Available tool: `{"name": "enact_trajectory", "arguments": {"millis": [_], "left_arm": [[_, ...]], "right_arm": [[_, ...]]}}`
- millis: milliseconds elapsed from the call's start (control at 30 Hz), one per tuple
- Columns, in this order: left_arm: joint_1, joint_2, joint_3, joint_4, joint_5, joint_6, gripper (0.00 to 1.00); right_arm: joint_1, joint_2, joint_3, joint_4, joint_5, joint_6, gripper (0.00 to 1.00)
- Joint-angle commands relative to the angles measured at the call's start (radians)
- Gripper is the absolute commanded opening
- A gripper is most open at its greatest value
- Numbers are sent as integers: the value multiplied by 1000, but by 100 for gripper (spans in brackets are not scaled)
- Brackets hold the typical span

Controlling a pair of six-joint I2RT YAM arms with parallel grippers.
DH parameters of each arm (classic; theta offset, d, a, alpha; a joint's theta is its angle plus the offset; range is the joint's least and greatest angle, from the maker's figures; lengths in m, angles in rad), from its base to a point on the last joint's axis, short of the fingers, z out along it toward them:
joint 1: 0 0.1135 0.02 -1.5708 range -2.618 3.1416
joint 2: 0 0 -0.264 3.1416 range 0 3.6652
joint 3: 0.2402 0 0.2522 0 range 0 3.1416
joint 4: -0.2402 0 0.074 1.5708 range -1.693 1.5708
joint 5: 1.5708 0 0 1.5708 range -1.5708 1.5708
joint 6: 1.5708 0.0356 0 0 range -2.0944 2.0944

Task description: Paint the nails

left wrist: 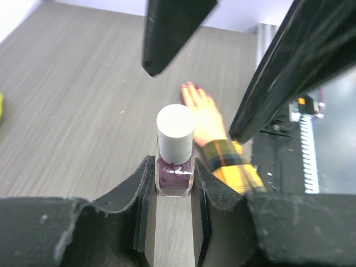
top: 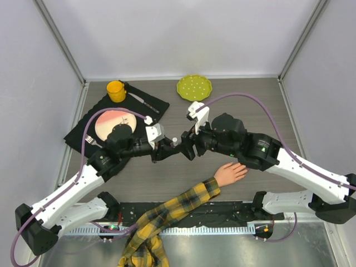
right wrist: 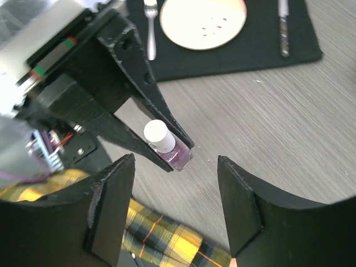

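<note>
A small bottle of purple polish with a white cap stands upright between my left gripper's jaws, high above the table. It also shows in the top view and the right wrist view. My right gripper is open, its fingers either side of the bottle's cap and apart from it. The pale mannequin hand with a yellow-and-black plaid sleeve lies palm down to the right. Its nails look reddish at the fingertips.
A black placemat at the back left holds a pink plate, a fork and a knife. A yellow cup and a green dotted plate stand at the back.
</note>
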Motion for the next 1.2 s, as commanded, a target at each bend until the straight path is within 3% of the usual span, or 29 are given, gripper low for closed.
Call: {"name": "enact_trajectory", "arguments": {"millis": [0,167,600,700,733,800,867,967,1033,1067,1100,1167], "left_arm": [[6,10,49,18,162,2,0],[6,22,55,20,195,-10,0],[6,19,57,21,220,-18,0],[6,16,57,17,209,-13,0],[6,14,57,17,204,-12,0],[6,8,55,17,166,-10,0],[6,1,52,21,110,-5,0],[6,-5,42,23,-81,19,0],[6,-5,43,8,-226,37,0],[6,-9,40,9,-259,39,0],[6,-12,35,17,-298,41,0],[6,-31,17,37,-316,38,0]], "right_arm": [[-38,-39,31,-24,-217,-101,67],[-58,-19,73,-40,-273,-134,52],[-61,65,123,-66,-341,-197,37],[-62,68,125,-75,-344,-205,28],[-62,71,125,-76,-345,-206,16],[-62,71,125,-81,-338,-203,1],[-62,81,123,-81,-323,-193,1],[-59,81,102,-20,-177,-121,1],[-20,55,16,81,107,-5,1],[111,47,-14,162,251,31,1],[175,62,-31,173,570,71,1],[290,129,16,151,722,195,1]]}}
